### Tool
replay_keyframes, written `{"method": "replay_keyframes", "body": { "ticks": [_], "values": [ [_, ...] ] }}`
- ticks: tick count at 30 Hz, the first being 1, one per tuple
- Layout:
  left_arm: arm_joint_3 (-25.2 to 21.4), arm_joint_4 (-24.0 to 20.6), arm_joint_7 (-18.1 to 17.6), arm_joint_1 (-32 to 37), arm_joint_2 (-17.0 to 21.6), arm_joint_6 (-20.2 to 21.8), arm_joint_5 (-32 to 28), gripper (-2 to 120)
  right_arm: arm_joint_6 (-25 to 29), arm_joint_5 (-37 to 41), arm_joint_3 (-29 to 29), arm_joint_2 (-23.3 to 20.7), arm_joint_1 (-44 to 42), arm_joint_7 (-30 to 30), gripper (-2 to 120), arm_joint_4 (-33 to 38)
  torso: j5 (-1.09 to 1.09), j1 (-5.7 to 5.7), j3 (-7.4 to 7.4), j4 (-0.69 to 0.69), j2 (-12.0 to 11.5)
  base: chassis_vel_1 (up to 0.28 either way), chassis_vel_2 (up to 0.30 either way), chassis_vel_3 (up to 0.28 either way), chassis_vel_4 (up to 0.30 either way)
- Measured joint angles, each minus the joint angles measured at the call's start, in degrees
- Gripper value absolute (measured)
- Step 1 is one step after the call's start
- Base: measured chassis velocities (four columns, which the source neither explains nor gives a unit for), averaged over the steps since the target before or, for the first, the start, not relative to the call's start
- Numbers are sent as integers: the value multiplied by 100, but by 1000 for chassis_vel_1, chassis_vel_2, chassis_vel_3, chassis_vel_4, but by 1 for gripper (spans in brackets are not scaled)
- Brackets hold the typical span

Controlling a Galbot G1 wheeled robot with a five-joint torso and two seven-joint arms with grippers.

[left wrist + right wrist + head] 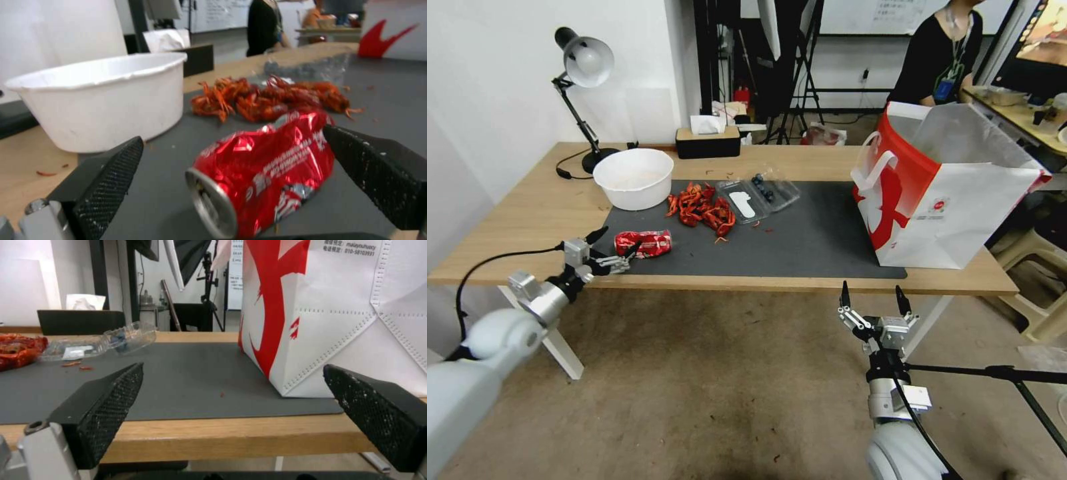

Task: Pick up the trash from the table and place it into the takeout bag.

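Note:
A crushed red can [644, 243] [267, 170] lies on its side at the near left corner of the dark grey mat [814, 240] on the table [527, 213]. My left gripper [616, 244] [232, 137] is open at the can's end, and its two black fingers [106, 176] straddle the can. Other trash lies behind: a white bowl [633, 177] [102, 100], a heap of red crayfish shells [700, 207] [267, 98] and a clear plastic clamshell [758, 195] [102, 343]. The takeout bag [944, 193] [338, 316] stands open at the mat's right end. My right gripper [872, 300] [233, 369] hangs open and empty just off the table's front edge, near the bag.
A black desk lamp [584, 73] and a dark tissue box [708, 140] stand at the table's back. Its white leg [560, 347] is beside my left arm. Small red shell bits [78, 365] dot the mat. Tripods and a seated person are behind the table.

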Motion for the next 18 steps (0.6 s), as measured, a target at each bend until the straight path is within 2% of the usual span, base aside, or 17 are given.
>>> {"method": "replay_keyframes", "body": {
  "ticks": [3,7,11,18],
  "values": [
    [86,228,604,-201,146,234,-65,99,0,-12,-25,7,37,-7,100,-22,0,0,0,1,0,0,0,0,0],
    [233,436,995,-468,254,419,-18,99,-5,-34,-70,25,70,-12,100,-48,0,0,0,0,0,0,0,0,0],
    [449,602,1202,-763,356,616,90,99,-8,-46,-90,37,83,-18,100,-66,1,0,0,0,0,0,0,0,0],
    [914,902,1318,-1184,379,650,145,99,-8,-49,-91,36,78,-19,100,-74,-1,0,0,0,0,0,0,0,0]
  ]
}}
